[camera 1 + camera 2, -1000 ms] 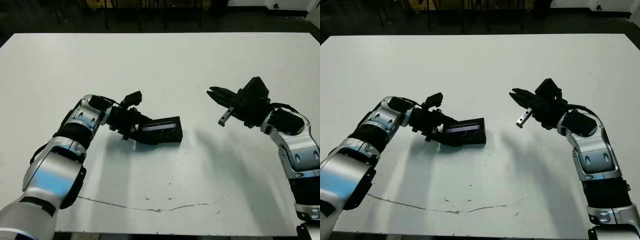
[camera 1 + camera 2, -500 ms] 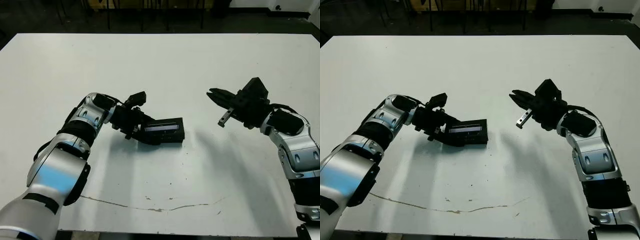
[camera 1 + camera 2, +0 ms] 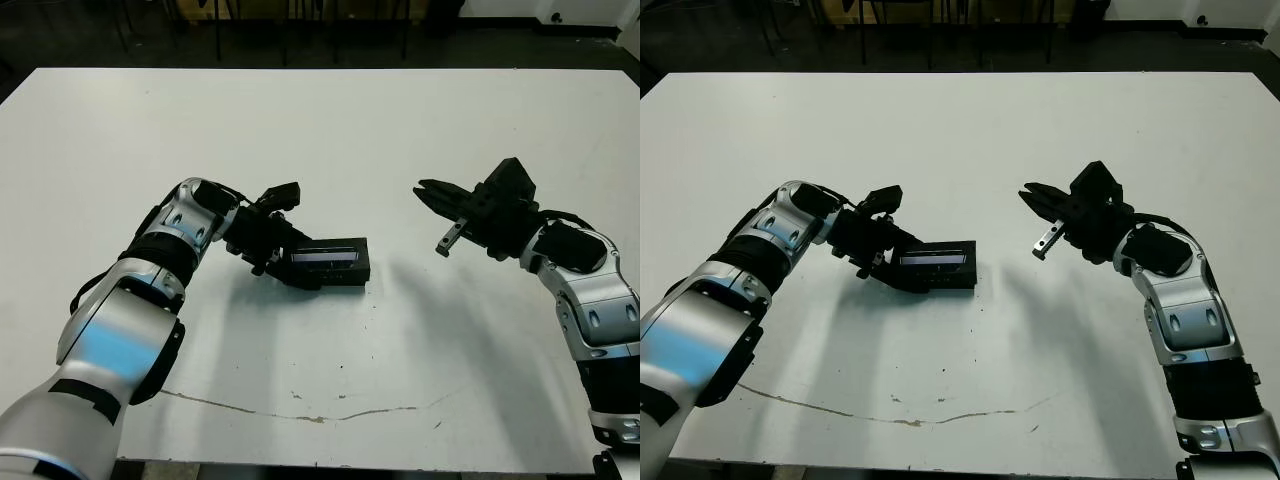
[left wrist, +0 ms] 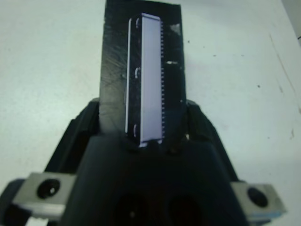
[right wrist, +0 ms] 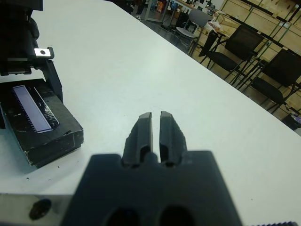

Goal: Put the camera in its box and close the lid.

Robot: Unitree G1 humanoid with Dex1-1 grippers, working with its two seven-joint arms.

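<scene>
Box [image 3: 335,264], lid [image 4: 143,75] on: small, rigid, probably light; grip its long sides. Left claw [image 3: 285,262] clasps its 9 o'clock end. Right claw [image 5: 155,132], at 3 o'clock, nearly closed, empty.

White table [image 3: 330,130], top mostly bare. Only item lying on it: the box [image 3: 335,265] with the lid [image 4: 151,80] shut on top, pale stripe up, left of centre. Thin dark crack line [image 3: 300,412] at 6 o'clock near the front edge.

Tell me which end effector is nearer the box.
Left. The left end effector is right at the box, its fingers straddling one end of it. The right end effector hangs above the table, well off to the box's other side.
</scene>
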